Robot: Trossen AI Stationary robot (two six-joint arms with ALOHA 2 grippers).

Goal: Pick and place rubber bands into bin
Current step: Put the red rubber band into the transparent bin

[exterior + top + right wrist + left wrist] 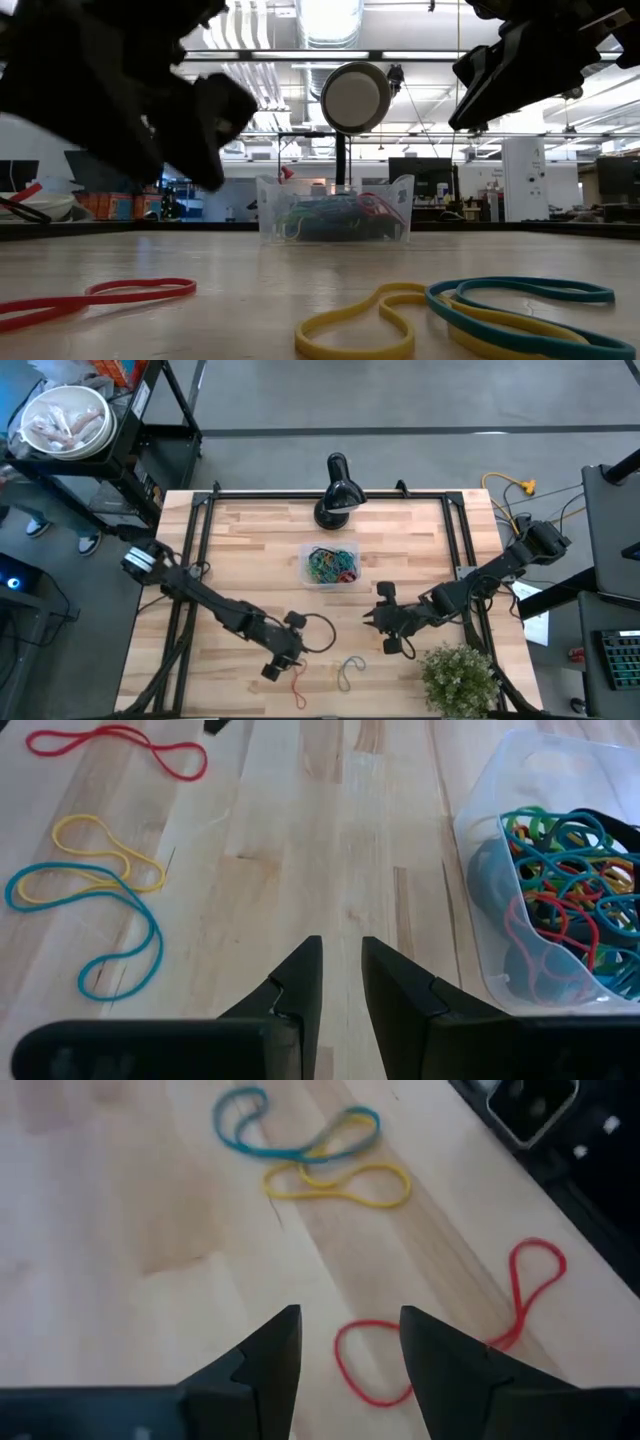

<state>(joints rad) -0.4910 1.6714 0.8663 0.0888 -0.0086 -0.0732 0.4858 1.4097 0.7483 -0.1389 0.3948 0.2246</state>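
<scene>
Three rubber bands lie loose on the worktop, well apart from the bin [331, 565]: a red rubber band [450, 1330], a yellow rubber band [340, 1180] and a blue rubber band [290, 1125], the last two overlapping. Each looks light and floppy, best pinched across one strand. The left pincer [345, 1355] hovers spread and empty over the red loop. The right pincer [340, 980] waits beside the bin, narrowly parted, holding nothing.

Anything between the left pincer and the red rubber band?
Nothing: the left wrist view shows bare wood between the open left pincer and the red rubber band just ahead of its tips.
</scene>
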